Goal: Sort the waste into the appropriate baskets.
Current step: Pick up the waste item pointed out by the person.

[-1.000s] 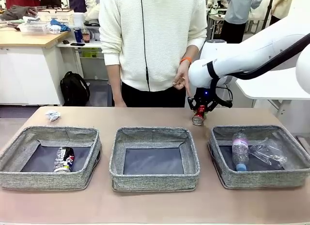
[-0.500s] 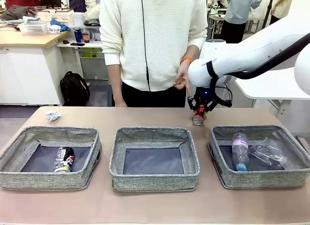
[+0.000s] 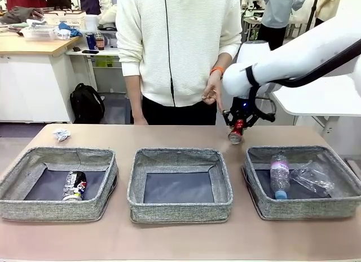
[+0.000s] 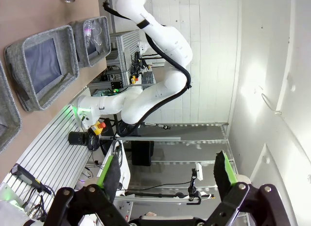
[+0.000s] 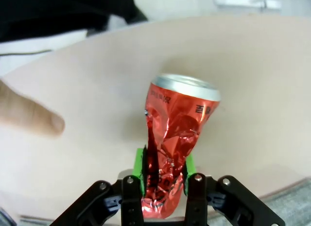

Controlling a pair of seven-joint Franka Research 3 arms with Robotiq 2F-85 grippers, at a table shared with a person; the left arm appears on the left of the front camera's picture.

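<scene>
We see open counter point(image 3: 169, 135) behind 3 baskets point(image 3: 179, 210). 2 cans: red can point(image 3: 235, 137) clamped tight in right claw point(image 3: 238, 128), over the counter by the far rim of right basket point(image 3: 304, 209); dark can point(image 3: 74, 185) in left basket point(image 3: 56, 210). 1 bottle point(image 3: 280, 174), 1 film point(image 3: 313, 178) in right basket. Wad point(image 3: 61, 134) far left. Left claw point(image 4: 166, 166) wide open, empty.

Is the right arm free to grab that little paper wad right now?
Probably not: the right gripper is shut on the red can, and the paper wad lies far across the table.
</scene>
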